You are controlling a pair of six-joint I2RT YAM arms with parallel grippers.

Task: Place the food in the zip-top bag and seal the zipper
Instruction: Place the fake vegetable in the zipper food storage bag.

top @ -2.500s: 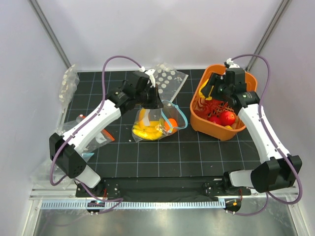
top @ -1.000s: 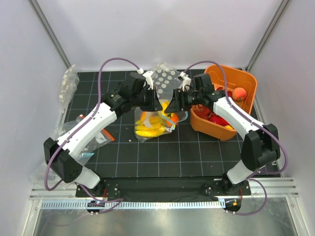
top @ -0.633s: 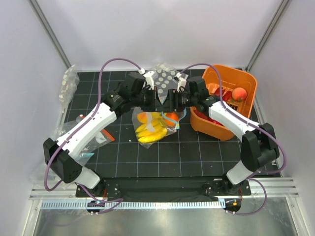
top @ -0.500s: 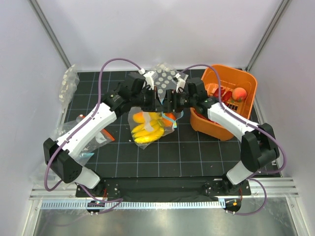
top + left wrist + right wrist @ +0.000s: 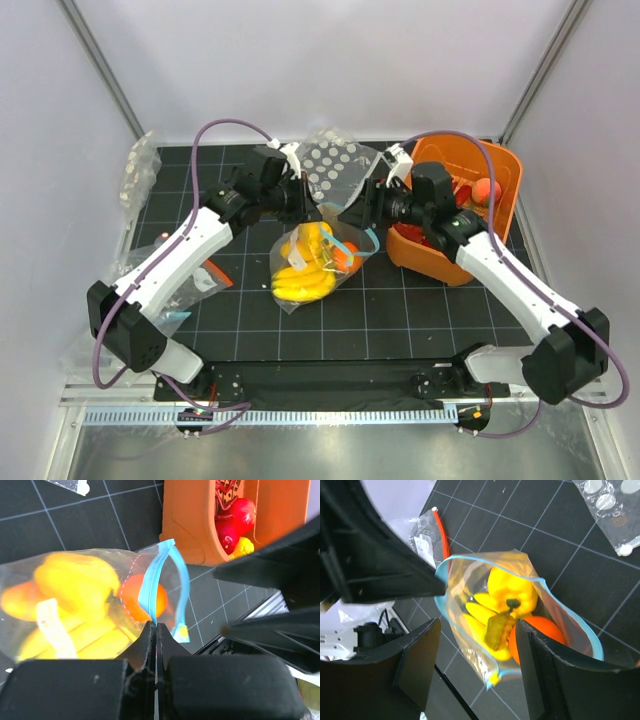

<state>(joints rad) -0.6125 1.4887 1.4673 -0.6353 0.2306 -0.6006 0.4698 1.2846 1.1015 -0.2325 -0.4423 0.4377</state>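
The clear zip-top bag (image 5: 310,262) hangs from my left gripper (image 5: 311,206), which is shut on the light-blue zipper (image 5: 152,587) at the mouth's edge. Inside lie the food pieces: the yellow banana bunch (image 5: 482,617), a yellow bell pepper (image 5: 512,587) and the small orange (image 5: 540,635). The mouth gapes open, its blue rim curving round the fruit. My right gripper (image 5: 480,655) stands open just above the mouth, one finger on each side, holding nothing. In the top view the right gripper (image 5: 360,215) sits at the bag's upper right.
An orange bin (image 5: 505,165) with red fruit and chillies (image 5: 440,235) stands right of the bag, close behind the right arm. A dotted clear bag (image 5: 335,168) lies at the back. More clear bags (image 5: 195,275) lie along the mat's left side.
The right gripper has moved left, toward the left gripper at the bag's mouth. The bag has swung slightly and its mouth shows wider open. The left grip holds.
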